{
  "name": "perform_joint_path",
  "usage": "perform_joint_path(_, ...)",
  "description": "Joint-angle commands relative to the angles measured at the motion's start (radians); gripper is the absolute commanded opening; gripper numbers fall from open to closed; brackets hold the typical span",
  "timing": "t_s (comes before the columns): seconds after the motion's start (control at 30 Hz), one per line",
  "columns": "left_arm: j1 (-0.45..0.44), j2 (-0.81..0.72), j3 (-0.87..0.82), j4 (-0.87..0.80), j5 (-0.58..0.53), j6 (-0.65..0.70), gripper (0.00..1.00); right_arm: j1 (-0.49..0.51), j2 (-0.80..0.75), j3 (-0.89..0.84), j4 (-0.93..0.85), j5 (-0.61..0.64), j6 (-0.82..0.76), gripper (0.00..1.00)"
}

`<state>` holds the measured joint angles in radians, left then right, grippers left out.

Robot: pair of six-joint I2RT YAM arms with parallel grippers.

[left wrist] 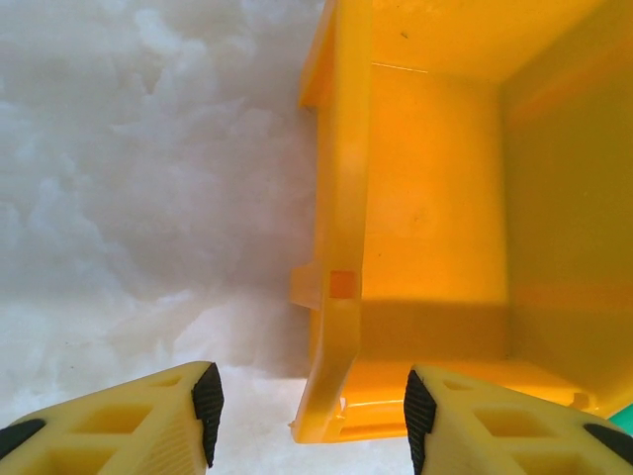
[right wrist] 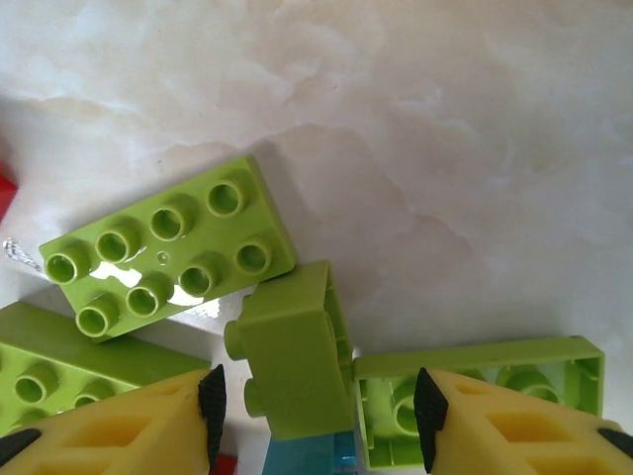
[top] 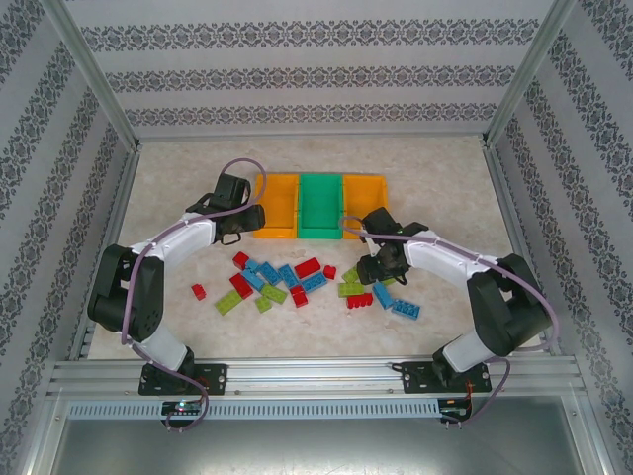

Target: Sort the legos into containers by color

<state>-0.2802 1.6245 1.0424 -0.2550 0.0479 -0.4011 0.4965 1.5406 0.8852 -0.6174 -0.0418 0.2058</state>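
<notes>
Red, blue and lime green legos (top: 297,282) lie scattered in front of three joined bins: left orange bin (top: 274,206), green bin (top: 319,205), right orange bin (top: 364,198). My left gripper (left wrist: 309,414) is open, straddling the near left corner of the left orange bin (left wrist: 435,228), which looks empty. My right gripper (right wrist: 315,416) is open low over a cluster of lime green legos: a small one on its side (right wrist: 292,351) lies between the fingers, a flat eight-stud brick (right wrist: 163,245) just beyond, an upturned one (right wrist: 475,381) under the right finger.
The table (top: 445,188) is pale marble with patterned walls and metal frame rails on three sides. A blue lego (right wrist: 302,457) and a red one (right wrist: 223,465) peek out below the small green one. A lone red lego (top: 199,291) lies apart at left.
</notes>
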Motion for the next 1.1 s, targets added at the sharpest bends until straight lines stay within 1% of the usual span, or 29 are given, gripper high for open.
perform_joint_path(0.0, -0.007, -0.017, -0.007, -0.027, -0.017, -0.001, 0.54, 0.022, 0.025, 0.036, -0.032, 0.015, -0.025, 0.56)
perform_joint_path(0.17, -0.007, -0.009, -0.005, -0.026, -0.018, -0.001, 0.54, 0.034, 0.060, 0.056, -0.048, 0.021, -0.036, 0.54)
perform_joint_path(0.2, -0.007, -0.008, -0.003, -0.027, -0.018, -0.001, 0.54, 0.036, 0.066, 0.061, -0.053, 0.028, -0.038, 0.51)
perform_joint_path(0.27, -0.007, -0.008, -0.003, -0.032, -0.024, 0.001, 0.54, 0.039, 0.076, 0.067, -0.062, 0.039, -0.039, 0.43)
perform_joint_path(0.37, -0.007, -0.016, -0.005, -0.039, -0.037, 0.006, 0.54, 0.040, 0.070, 0.068, -0.065, 0.060, -0.033, 0.33)
perform_joint_path(0.53, -0.007, -0.026, -0.011, -0.043, -0.051, 0.013, 0.55, 0.040, 0.019, 0.072, -0.060, 0.080, -0.032, 0.25)
perform_joint_path(0.67, -0.007, -0.030, -0.012, -0.045, -0.050, 0.011, 0.55, 0.023, -0.073, 0.101, -0.031, 0.047, -0.015, 0.23)
perform_joint_path(0.77, -0.007, -0.043, -0.018, -0.053, -0.070, 0.008, 0.54, -0.018, -0.126, 0.131, 0.003, 0.014, 0.003, 0.22)
perform_joint_path(0.87, -0.007, -0.074, -0.039, -0.062, -0.108, -0.005, 0.55, -0.079, -0.149, 0.145, 0.088, 0.008, 0.059, 0.22)
perform_joint_path(0.97, -0.007, -0.110, -0.066, -0.066, -0.130, -0.005, 0.56, -0.137, -0.121, 0.158, 0.189, -0.054, 0.142, 0.22)
perform_joint_path(1.07, -0.007, -0.139, -0.090, -0.079, -0.159, -0.008, 0.62, -0.155, -0.020, 0.233, 0.174, -0.055, 0.155, 0.23)
